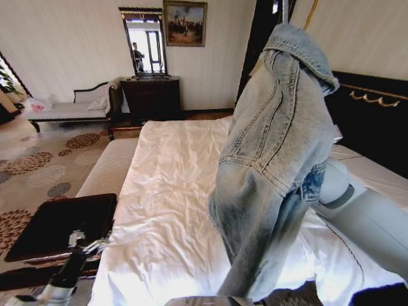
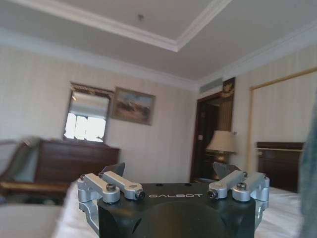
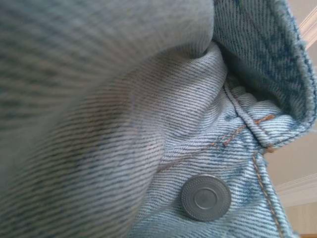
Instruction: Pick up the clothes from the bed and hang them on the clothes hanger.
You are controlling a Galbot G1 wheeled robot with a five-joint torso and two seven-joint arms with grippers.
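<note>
One denim jacket [image 1: 274, 159] hangs high above the bed [image 1: 172, 191] off my right arm, clearing the duvet; its grip I cannot tell. Left gripper [image 2: 173, 186] waits wide beside the bed.

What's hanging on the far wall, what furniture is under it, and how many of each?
Framed painting: 1
Mirror: 1
Dark wooden dresser: 1
Daybed: 1
Total: 4
</note>
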